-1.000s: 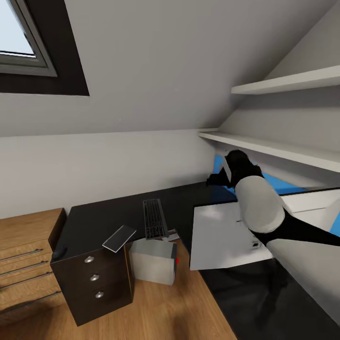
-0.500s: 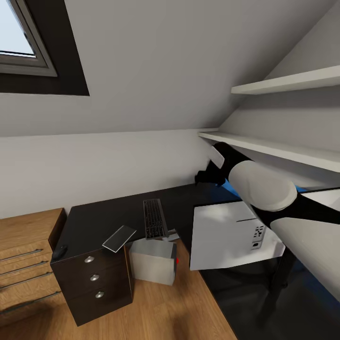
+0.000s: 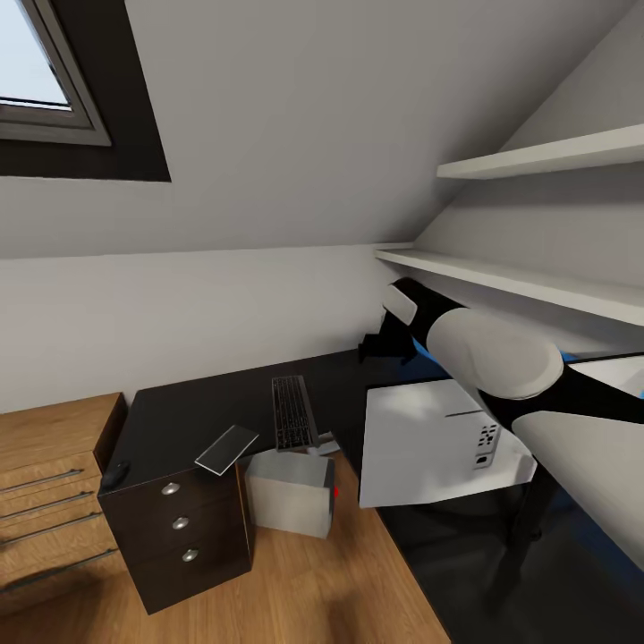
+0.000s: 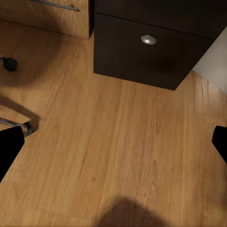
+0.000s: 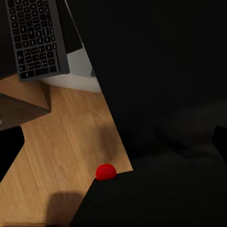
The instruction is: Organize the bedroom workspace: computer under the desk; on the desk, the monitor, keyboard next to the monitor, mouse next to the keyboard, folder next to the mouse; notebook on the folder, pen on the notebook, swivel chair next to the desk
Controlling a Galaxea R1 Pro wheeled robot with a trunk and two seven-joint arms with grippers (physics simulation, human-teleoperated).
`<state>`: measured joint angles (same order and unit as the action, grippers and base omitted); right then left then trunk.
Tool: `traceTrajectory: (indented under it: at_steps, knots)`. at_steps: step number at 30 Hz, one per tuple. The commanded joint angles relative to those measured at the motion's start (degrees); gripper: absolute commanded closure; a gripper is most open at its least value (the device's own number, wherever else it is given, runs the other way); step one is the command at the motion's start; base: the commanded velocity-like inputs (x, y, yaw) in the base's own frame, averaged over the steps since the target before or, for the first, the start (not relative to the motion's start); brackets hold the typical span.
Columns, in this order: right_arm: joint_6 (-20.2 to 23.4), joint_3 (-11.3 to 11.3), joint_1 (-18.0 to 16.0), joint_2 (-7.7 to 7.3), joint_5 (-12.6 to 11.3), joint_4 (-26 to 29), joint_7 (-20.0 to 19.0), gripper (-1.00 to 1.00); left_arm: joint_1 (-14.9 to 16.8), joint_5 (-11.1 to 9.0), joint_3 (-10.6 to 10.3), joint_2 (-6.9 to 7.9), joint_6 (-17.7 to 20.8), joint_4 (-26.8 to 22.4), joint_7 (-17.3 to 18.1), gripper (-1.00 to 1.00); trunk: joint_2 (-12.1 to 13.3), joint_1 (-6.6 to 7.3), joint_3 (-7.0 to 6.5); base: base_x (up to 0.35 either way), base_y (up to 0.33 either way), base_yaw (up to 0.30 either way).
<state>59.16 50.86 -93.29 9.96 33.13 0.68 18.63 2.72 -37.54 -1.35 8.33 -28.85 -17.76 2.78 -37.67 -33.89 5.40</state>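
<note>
Head view: the monitor (image 3: 420, 443) stood upright on the right wing of the worktop (image 3: 179, 416), pale back towards me, with a small block of ports near its edge. My right arm reached across above it toward the back corner. On the left wing the keyboard (image 3: 293, 413) lay beside the notebook (image 3: 226, 449), which overhung the front edge above the drawers. The mouse (image 3: 114, 474) sat at the far left corner, well apart from the keyboard. The computer (image 3: 291, 494) stood on the floor, partly under the worktop.

Right wrist view: the fingers of my right tool (image 5: 114, 144) stood wide apart with nothing between them, over the dark worktop surface. A small red spot (image 5: 106, 171) showed at the worktop's edge; I could not tell what it belonged to.

Left wrist view: my left tool (image 4: 113, 144) was likewise spread and empty, hanging over bare wood floor near the lowest drawer (image 4: 148, 39). A caster (image 4: 9, 64) of the swivel chair lay off to one side.

Step in hand, as I judged it: settling the monitor. The next move called for bringing the spread right tool to a rim of the screen and turning it without sweeping the keyboard off. The mouse and notebook had yet to be regrouped.

No brand, label or writing could be read.
</note>
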Motion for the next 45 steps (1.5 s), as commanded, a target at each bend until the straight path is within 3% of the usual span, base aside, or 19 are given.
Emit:
traceTrajectory:
  at_steps: [1, 45]
  knots:
    - [0.17, 0.48, -0.05, 0.04, 0.19, -0.04, 0.35, -1.00, 0.04, -0.57, -0.15, 0.02, -0.17, 0.05, 0.29, -1.00, -0.09, -0.02, 0.11, -0.005, 0.000, 0.000]
    - [0.03, 0.38, 0.30, 0.04, 0.18, -0.57, 0.20, -1.00, 0.06, -0.40, -0.16, 0.02, -0.24, 0.01, 0.29, -1.00, -0.09, -0.02, 0.11, -0.141, -0.029, 0.000]
